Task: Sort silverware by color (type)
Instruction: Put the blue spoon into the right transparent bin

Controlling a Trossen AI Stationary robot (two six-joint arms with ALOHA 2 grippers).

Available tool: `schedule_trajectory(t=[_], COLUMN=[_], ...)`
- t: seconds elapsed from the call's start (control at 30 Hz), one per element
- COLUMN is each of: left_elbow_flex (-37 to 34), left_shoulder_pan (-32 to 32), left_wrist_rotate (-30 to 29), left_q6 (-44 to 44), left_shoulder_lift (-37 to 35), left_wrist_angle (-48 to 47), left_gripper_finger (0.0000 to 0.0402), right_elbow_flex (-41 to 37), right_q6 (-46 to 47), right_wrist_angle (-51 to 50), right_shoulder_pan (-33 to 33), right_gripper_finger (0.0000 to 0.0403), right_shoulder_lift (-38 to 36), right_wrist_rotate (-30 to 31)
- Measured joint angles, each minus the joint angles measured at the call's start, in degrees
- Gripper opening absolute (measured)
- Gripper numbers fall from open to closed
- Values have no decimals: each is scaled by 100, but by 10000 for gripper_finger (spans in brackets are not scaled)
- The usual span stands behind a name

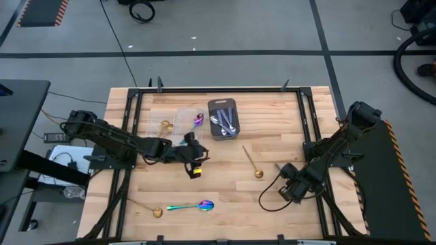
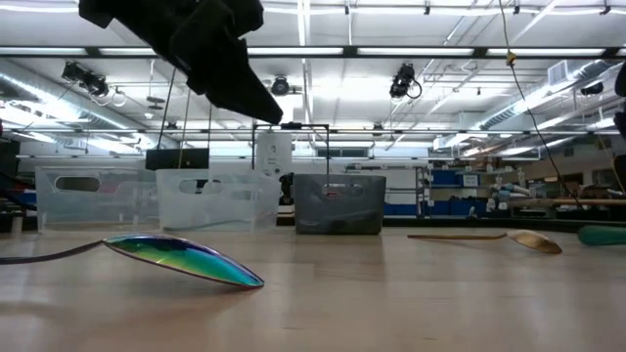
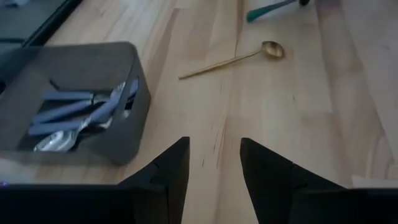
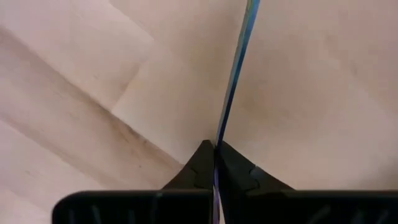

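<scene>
Your right end effector (image 4: 214, 152) is over the right side of the tabletop (image 1: 225, 190), pinched shut on the thin handle of a rainbow spoon (image 4: 235, 74). The handle passes crosswise between the fingertips, so the spoon's long axis is across the way the end effector points. Its bowl is out of that camera's view.

This spoon's likely destination is the clear container (image 1: 192, 117) near the far edge, where a purple-blue spoon (image 1: 198, 120) already lies. From your right end effector it sits across the tabletop towards the far-left, beyond the dark gray tray (image 1: 212, 109) of silver spoons (image 1: 227, 122). The left arm is the nearer one to it, so you face a long reach over the tray.

Your left end effector (image 3: 214, 146) hovers near the middle of the tabletop with its fingers apart and nothing between them. It points towards the right arm. A loose gold spoon (image 1: 251, 162) lies between the two end effectors, its slim handle angled towards the far edge and its bowl towards the near one.

Near the front edge a second rainbow spoon (image 1: 192, 205) lies parallel to that edge, bowl to the right. Another gold spoon (image 1: 148, 208) is just left of it. Both are closer to the left arm.

The spoons are polished metal and lie flat on pale butcher-block wood, so I judge them slippery and hard to get under.
</scene>
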Motion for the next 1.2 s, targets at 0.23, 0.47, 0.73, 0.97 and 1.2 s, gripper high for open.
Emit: schedule_trajectory(t=[0.23,0.47,0.73,0.97,1.2], left_elbow_flex=[0,0,0,0,0], left_shoulder_pan=[-201,-847,-1611,-1850,-1838], left_wrist_rotate=[486,900,34,-557,-984], left_q6=[816,2380,2539,2262,1945], left_shoulder_lift=[0,0,2,2,2], left_wrist_angle=[103,93,151,112,75], left_gripper_finger=[151,151,151,151,151], right_elbow_flex=[-24,-23,-16,-11,-9], right_q6=[-268,-1135,-3129,-4872,-6053], right_wrist_angle=[-147,130,1478,2648,3187], right_shoulder_pan=[-26,-342,-1183,-2156,-3071], right_gripper_finger=[10,10,11,12,12], right_shoulder_lift=[-422,-784,-829,-829,-829], right_wrist_rotate=[978,1809,1798,1170,580])
